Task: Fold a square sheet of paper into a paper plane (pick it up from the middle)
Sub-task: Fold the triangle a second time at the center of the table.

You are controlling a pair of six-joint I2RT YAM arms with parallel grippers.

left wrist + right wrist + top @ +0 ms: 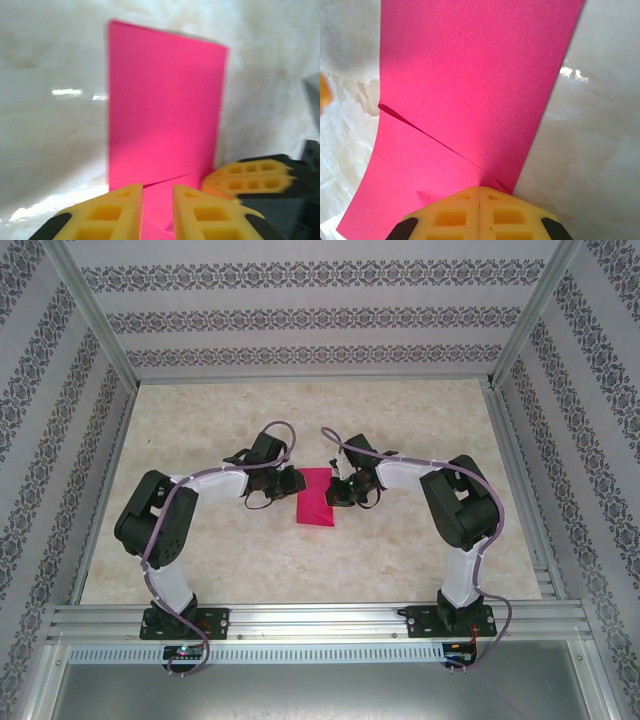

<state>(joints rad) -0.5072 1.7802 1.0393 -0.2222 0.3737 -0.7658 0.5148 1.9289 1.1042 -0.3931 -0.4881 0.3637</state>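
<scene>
The square sheet of paper (316,496) lies on the table between my two grippers as a magenta-pink upright rectangle, with a folded flap across part of it. In the left wrist view the paper (165,100) stretches away from my left gripper (157,192), whose yellow fingers stand a narrow gap apart over its near edge. From above, the left gripper (290,483) is at the sheet's left side and the right gripper (335,490) at its right side. My right gripper (479,189) is shut, tips together on the paper (470,75), beside a flap edge (435,142). The right gripper's fingers (250,177) touch the sheet's right edge.
The table (300,570) is pale marbled stone, fenced by aluminium rails (320,620) at the near edge and patterned walls (300,320) around. Both arms bend inward toward the middle; their bases sit at the near rail.
</scene>
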